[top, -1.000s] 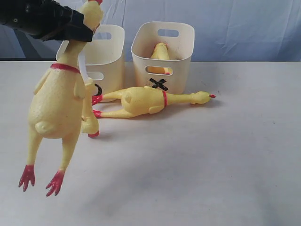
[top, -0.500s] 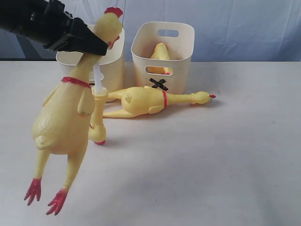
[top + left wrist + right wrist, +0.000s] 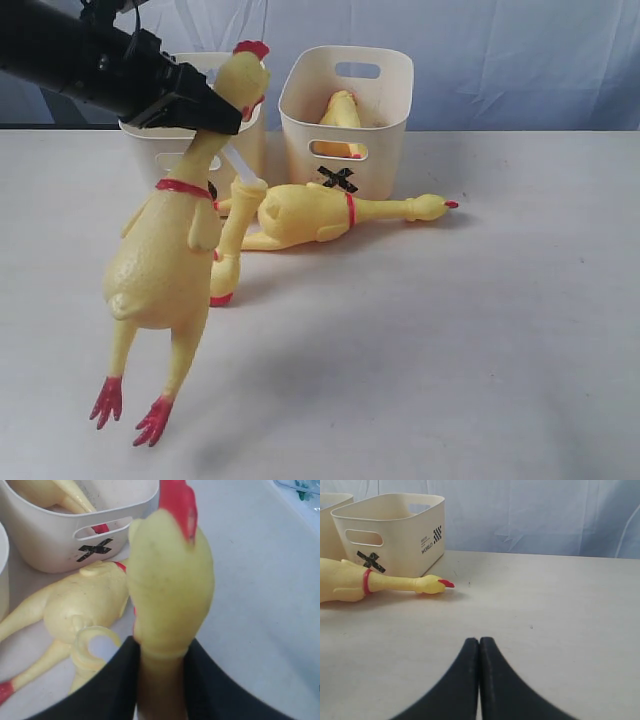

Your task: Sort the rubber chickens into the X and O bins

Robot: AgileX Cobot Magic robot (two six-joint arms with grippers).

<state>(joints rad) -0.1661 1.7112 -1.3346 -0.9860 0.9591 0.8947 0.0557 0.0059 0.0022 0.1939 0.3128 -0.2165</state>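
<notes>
my left claw (image 3: 212, 112) is clamped on the neck of a rubber chicken (image 3: 165, 265), which dangles feet-down above the tabletop (image 3: 480, 330); my right claw (image 3: 479, 652) is pressed together, empty; another chicken (image 3: 320, 212) lies just before the x bin (image 3: 390, 150), a third chicken (image 3: 342, 108) inside it

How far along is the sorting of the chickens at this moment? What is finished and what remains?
Done: one rubber chicken lies inside the X bin.
In hand: the left tool grips a second chicken by the neck. It hangs above the table near the O bin, not yet dropped in.
Left: a third chicken lies on the table before the X bin.
The right tool is shut and empty.
</notes>
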